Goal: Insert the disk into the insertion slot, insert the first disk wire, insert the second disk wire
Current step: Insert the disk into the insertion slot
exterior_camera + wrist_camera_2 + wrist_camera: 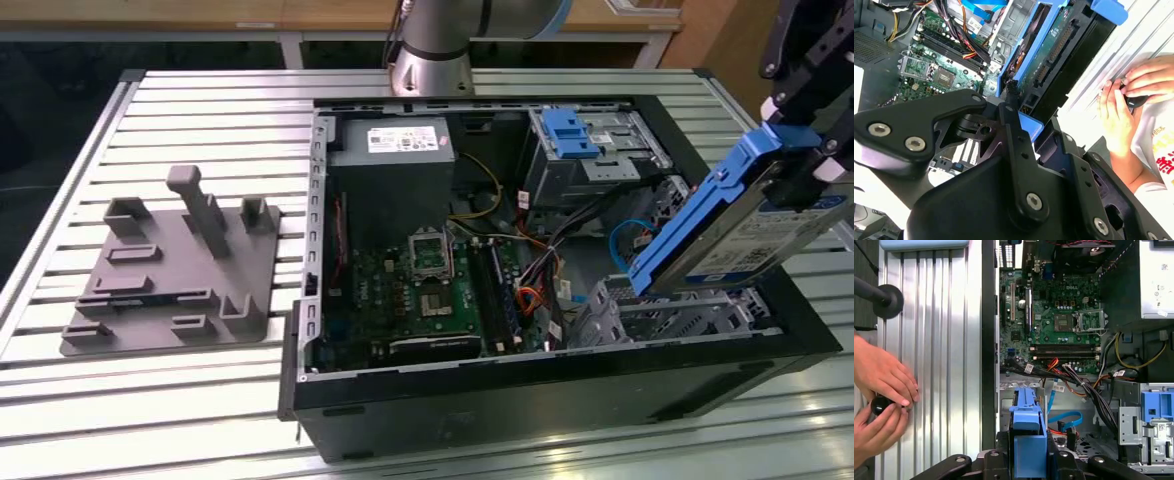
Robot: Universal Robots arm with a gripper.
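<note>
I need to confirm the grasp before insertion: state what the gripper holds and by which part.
The gripper holds the hard drive by the upper end of its blue frame. The drive hangs tilted above the drive cage.

A ribbed aluminium table (160, 90) gleams under bright light, a wooden bench (160, 12) behind.

My gripper (790, 160) runs off the exterior view's right edge, and the disk (741, 245) hides part of the insertion slot (667, 320).
</note>
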